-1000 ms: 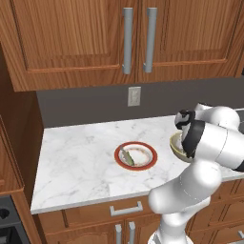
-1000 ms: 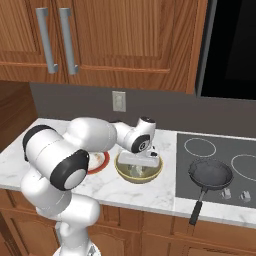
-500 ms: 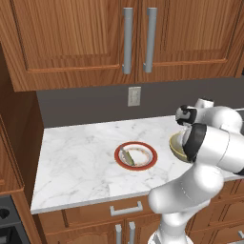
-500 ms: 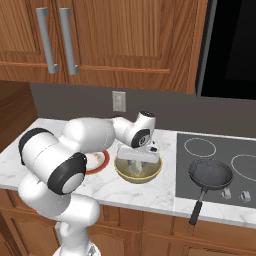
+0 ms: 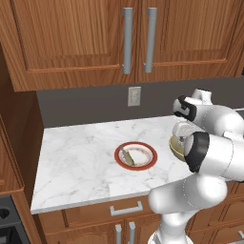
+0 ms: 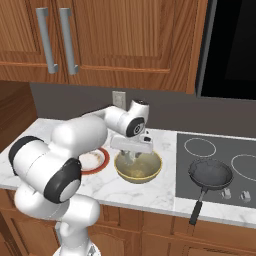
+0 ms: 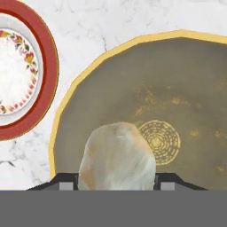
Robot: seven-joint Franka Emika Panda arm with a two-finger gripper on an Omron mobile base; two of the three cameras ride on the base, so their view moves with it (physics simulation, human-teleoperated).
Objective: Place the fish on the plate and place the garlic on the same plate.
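The plate (image 5: 148, 161), white with a broad red rim, lies on the marble counter, and the slender yellowish-green fish (image 5: 127, 156) rests on its left part. To its right stands an olive-yellow bowl (image 6: 146, 173). My gripper (image 6: 129, 158) is raised over that bowl. In the hand view the pale grey-white garlic (image 7: 117, 155) sits between my gripper's (image 7: 116, 185) two tips, which press against its sides well above the bowl (image 7: 177, 88) floor. The plate's red rim (image 7: 46, 66) shows at the upper left of that view.
A black frying pan (image 6: 210, 174) sits on the cooktop (image 6: 215, 146) right of the bowl, its handle pointing to the counter's front edge. Wooden cabinets hang above. A wall outlet (image 5: 134, 96) is behind the plate. Bare marble (image 5: 76, 152) spreads left of the plate.
The hand has shifted a little toward the plate side and risen out of the bowl with the garlic. The plate and the fish have stayed put.
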